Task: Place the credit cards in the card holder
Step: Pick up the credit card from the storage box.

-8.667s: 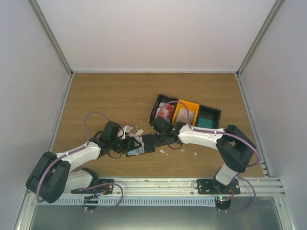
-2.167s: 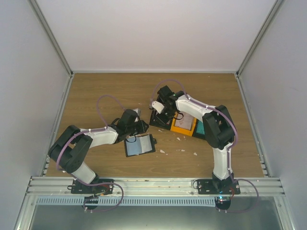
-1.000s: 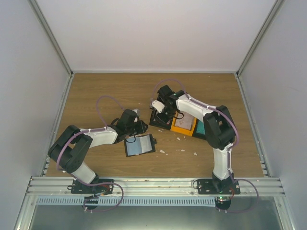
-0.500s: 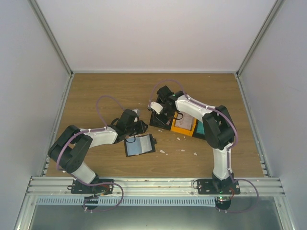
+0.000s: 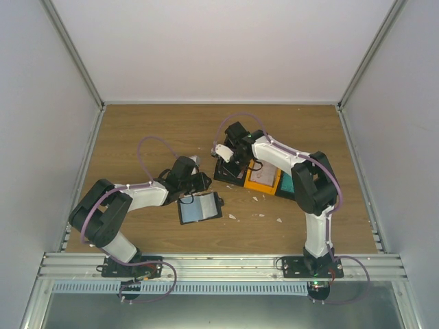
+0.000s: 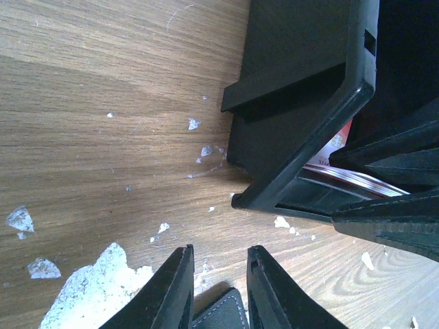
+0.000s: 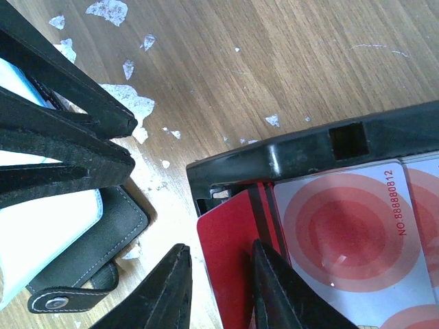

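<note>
White walls stand on three sides of a wood-grain table (image 5: 151,130), and two arms reach over it from the near edge. At the left gripper (image 6: 219,264) the two fingers stand a narrow way apart and are held above an edge of the card holder (image 7: 110,240), whose black leather shows in the gap between them. That holder lies open and flat on the wood near the middle of the table, its clasp tab pointing away from the left arm. Two pale cards show in it, one light blue and one whitish. The right gripper (image 7: 219,250) hangs over the near corner of the black bin (image 7: 302,161). Its fingers are partly apart, one on each side of a plain red card (image 7: 230,295) with a dark stripe, which juts out past the bin's corner. One finger overlaps the card's striped side, and a sliver of wood shows by the other. Whether they press on the card cannot be told. Inside the same bin lie red-and-white cards (image 7: 343,240) printed with red circles: one is in full view, and the edges of at least two more show beside and below it. Three bins sit touching in a row: the black one, an orange bin (image 5: 262,179), and a third bin with teal inside (image 5: 285,185) that is half hidden by the right arm. Many white paper scraps (image 6: 96,295) are scattered between the holder and the bins, too many and too small to count.
</note>
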Available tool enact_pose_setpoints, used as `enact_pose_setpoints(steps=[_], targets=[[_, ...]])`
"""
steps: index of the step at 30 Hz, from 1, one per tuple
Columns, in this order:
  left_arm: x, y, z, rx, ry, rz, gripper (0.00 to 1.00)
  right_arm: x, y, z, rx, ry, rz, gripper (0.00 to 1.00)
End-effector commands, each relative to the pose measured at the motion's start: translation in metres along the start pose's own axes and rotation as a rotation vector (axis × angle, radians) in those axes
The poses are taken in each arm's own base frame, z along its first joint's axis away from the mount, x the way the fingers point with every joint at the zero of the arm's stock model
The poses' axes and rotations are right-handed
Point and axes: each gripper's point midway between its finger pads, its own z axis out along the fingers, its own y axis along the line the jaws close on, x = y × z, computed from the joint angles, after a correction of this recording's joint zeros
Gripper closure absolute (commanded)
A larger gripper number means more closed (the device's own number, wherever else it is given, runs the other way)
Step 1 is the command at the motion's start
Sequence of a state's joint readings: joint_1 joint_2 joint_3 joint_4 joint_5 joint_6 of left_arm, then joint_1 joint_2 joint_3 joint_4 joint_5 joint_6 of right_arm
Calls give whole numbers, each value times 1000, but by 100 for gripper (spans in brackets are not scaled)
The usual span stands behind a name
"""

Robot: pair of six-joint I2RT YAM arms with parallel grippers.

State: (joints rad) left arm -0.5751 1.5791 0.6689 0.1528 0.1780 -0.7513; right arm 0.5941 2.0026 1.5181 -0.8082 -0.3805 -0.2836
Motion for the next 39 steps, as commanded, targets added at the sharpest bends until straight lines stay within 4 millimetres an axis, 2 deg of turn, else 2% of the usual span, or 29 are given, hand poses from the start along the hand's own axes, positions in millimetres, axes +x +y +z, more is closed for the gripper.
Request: enact_pose_setpoints(steps=[1, 10, 24, 32, 39], targets=[[-2, 1, 1, 10, -16, 10, 75, 1, 12, -8, -26, -7, -7, 74], [-2, 0, 0, 13, -16, 9, 75, 4, 11, -13, -19, -7, 2, 77], [-1, 0, 0, 16, -13, 9, 75, 3, 5, -13, 8, -10, 19, 91], [-6, -8, -6, 44, -33, 17, 74, -12, -8, -33, 108, -67, 32, 98], [-16, -21, -19, 92, -77, 34, 69, -27, -21, -58, 212, -139, 79, 100]])
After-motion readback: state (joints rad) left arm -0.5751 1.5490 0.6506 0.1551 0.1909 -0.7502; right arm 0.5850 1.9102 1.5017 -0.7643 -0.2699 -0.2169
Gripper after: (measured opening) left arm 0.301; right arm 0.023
